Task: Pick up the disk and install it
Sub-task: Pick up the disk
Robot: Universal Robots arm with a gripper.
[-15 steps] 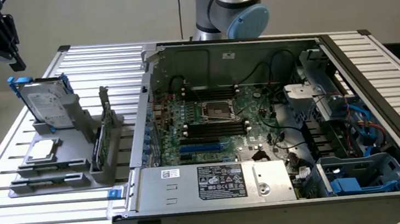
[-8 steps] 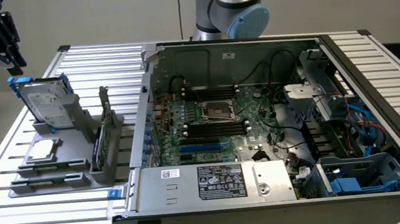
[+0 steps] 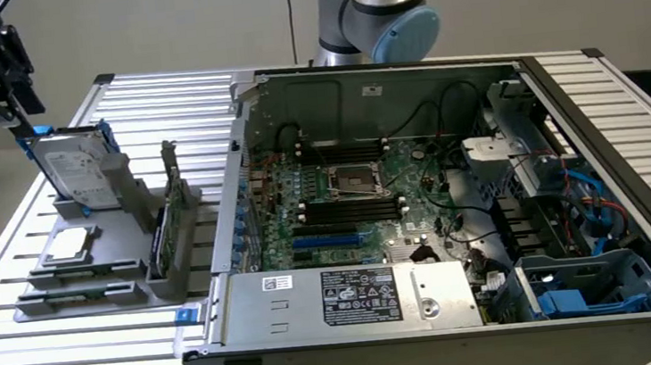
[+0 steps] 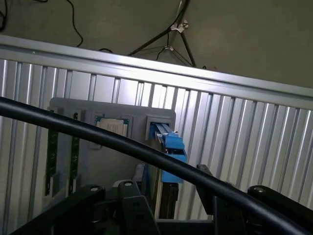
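On my wrist feed a thick black cable (image 4: 146, 153) arcs across the foreground and covers part of what I need to see. The hand (image 4: 166, 183) is cropped at the frame edge, so I only get its dark matte fingers (image 4: 128, 196) as blunt silhouettes. They stand spread wide, gripping nothing. Between them the disk (image 4: 171, 147) shows edge-on: just its blue plastic frame, with the metal body hidden behind it. A strip of bright slat shows between frame and finger, so I read them as apart.

In the exterior view the disk stands on edge, leaning slightly, in a slot of the grey stand (image 3: 123, 188). Its silver face and white label are showing and its lower part is hidden by the stand. The hand hangs just above its top corner. Lower in the stand a small square chip (image 3: 69, 246) lies flat, and a thin card (image 3: 164, 243) stands upright, too narrow to make out. All of it sits on a ribbed aluminium tabletop (image 3: 31, 354). Farther off, the open case (image 3: 318, 102) shows its green board (image 3: 351, 198). The arm (image 3: 387, 15) rises behind it, cut off at the top.
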